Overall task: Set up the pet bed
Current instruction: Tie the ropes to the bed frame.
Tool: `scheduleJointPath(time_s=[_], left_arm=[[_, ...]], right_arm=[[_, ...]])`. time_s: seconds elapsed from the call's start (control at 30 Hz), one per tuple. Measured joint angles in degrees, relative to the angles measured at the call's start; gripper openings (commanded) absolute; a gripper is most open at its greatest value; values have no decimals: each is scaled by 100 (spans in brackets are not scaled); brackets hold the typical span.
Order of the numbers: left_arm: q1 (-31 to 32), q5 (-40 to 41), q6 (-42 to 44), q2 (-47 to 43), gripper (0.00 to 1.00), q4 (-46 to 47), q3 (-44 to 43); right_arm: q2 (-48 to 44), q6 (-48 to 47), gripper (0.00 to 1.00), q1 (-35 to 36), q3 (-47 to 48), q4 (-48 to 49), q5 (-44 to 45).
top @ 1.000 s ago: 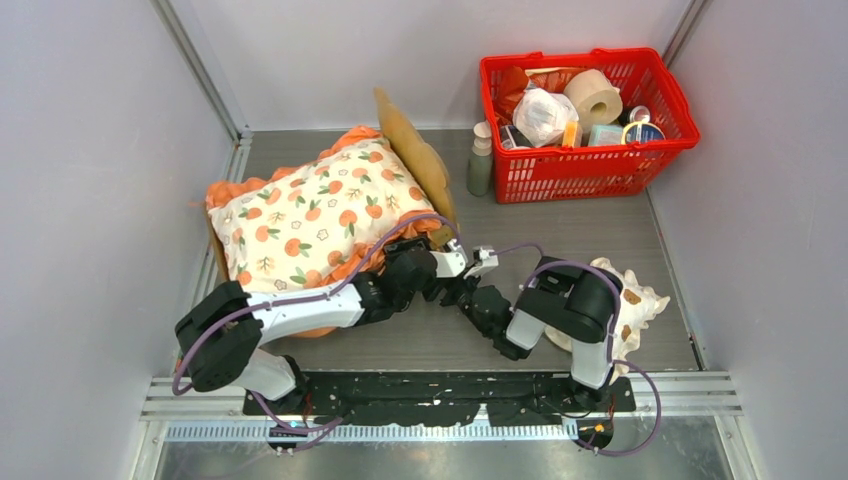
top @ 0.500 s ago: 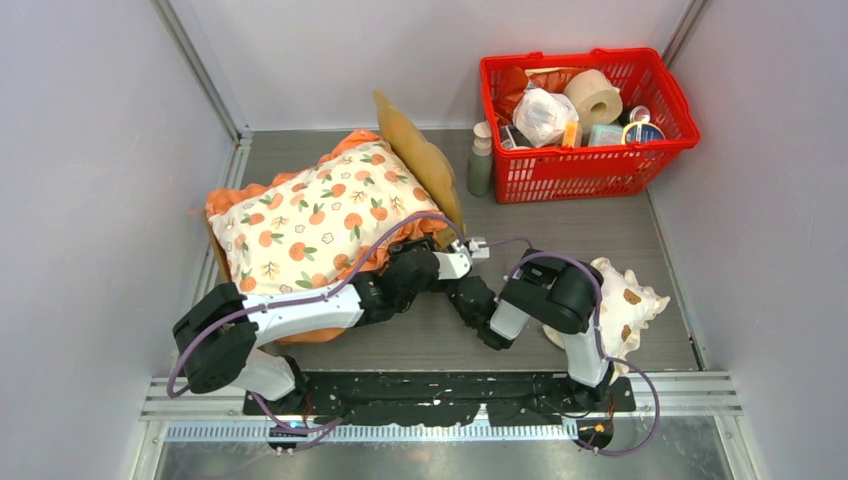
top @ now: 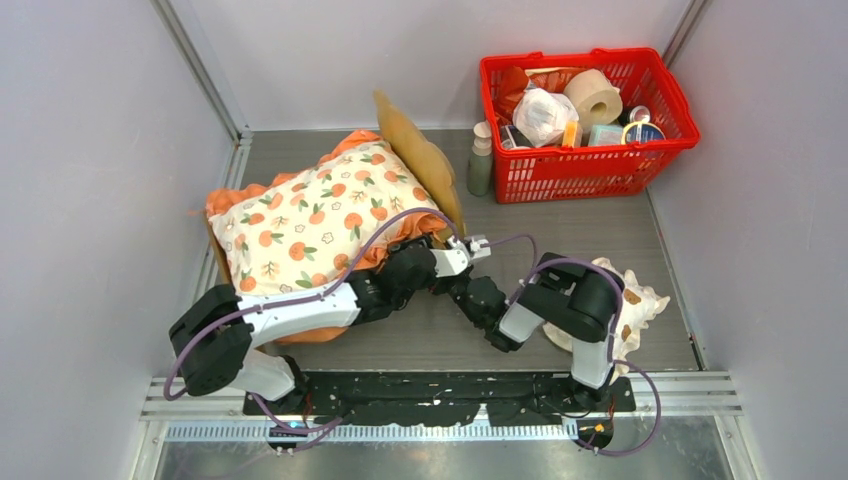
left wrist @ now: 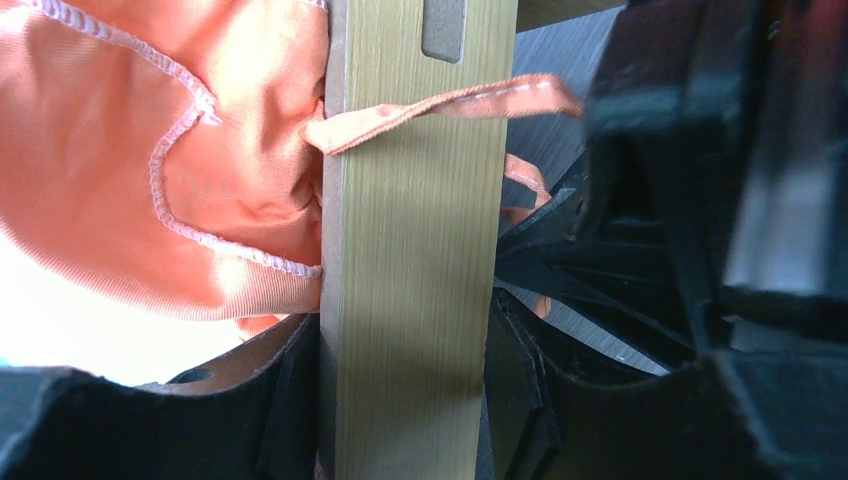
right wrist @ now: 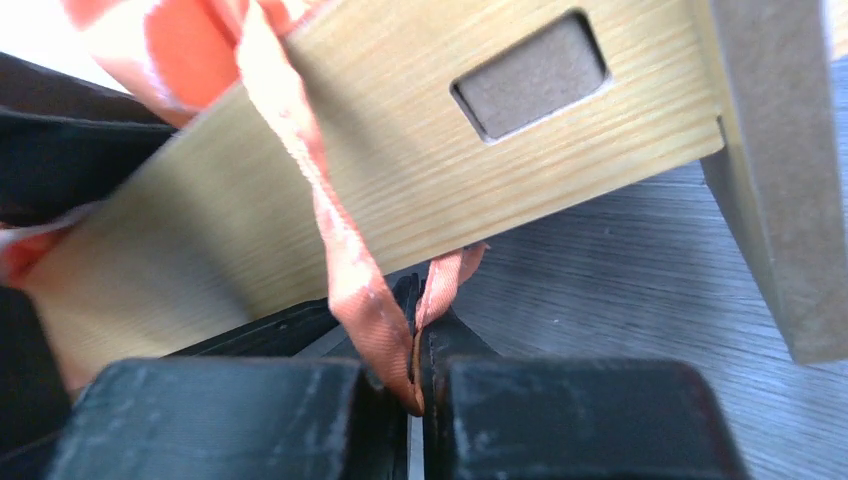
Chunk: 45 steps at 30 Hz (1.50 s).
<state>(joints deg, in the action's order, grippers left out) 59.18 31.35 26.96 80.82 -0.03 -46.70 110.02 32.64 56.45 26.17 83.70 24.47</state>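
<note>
Left gripper (left wrist: 405, 400): clamped across the side rail (left wrist: 410, 250) of the bed (top: 420, 160), one finger on each face.
Right gripper (right wrist: 418, 385): pinched shut on the orange tie (right wrist: 345, 260) of the cushion (top: 315, 220), just below that rail.
Risk, tie: it is thin ribbon held only at the fingertips. A pull could slide it free or drag the cushion off the frame.
Risk, frame: the tie crosses the rail, so a hard tug may twist the bed against the left grip.
Risk, arms: both grippers crowd one corner, and a loose move could knock them together.
Bed, place: left of the basket (top: 585, 190) and nearer the arms, well apart from it.
Bed, look: light, fine-grained wood with a wavy headboard at the end toward the basket. A rounded slot is cut in the rail, and the base is hidden under the cushion.
</note>
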Motion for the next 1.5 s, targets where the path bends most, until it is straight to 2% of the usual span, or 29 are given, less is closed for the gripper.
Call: scheduleJointPath(time_s=[0.3, 0.47, 0.7, 0.87, 1.13, 1.27, 1.37, 1.5], left_arm=[[-37, -284, -308, -387, 31, -70, 286], [-48, -634, -564, -695, 43, -160, 496], [-160, -1331, -946, -925, 51, -968, 278], [-138, -1832, -1296, -1150, 52, -1307, -210], [-162, -2747, -1368, -1694, 47, -1596, -673], [-184, -3386, -1502, -1919, 55, -1582, -219], [-184, -3733, -1622, -2210, 55, -1550, 376], [-184, -3967, -1746, -2149, 56, -1399, 925]], right_arm=[[-658, 599, 5, -181, -584, 2, -1252], [-778, 1316, 5, -577, -723, 2, -2232], [-837, 1845, 5, -1023, -734, -17, -3567], [-839, 2035, 5, -1252, -782, -205, -4232], [-820, 2374, 5, -1661, -859, -490, -5066], [-820, 2594, 5, -1694, -850, -490, -5213], [-820, 2717, 5, -1700, -850, -492, -5250], [-820, 2855, 5, -1714, -850, -492, -5300]])
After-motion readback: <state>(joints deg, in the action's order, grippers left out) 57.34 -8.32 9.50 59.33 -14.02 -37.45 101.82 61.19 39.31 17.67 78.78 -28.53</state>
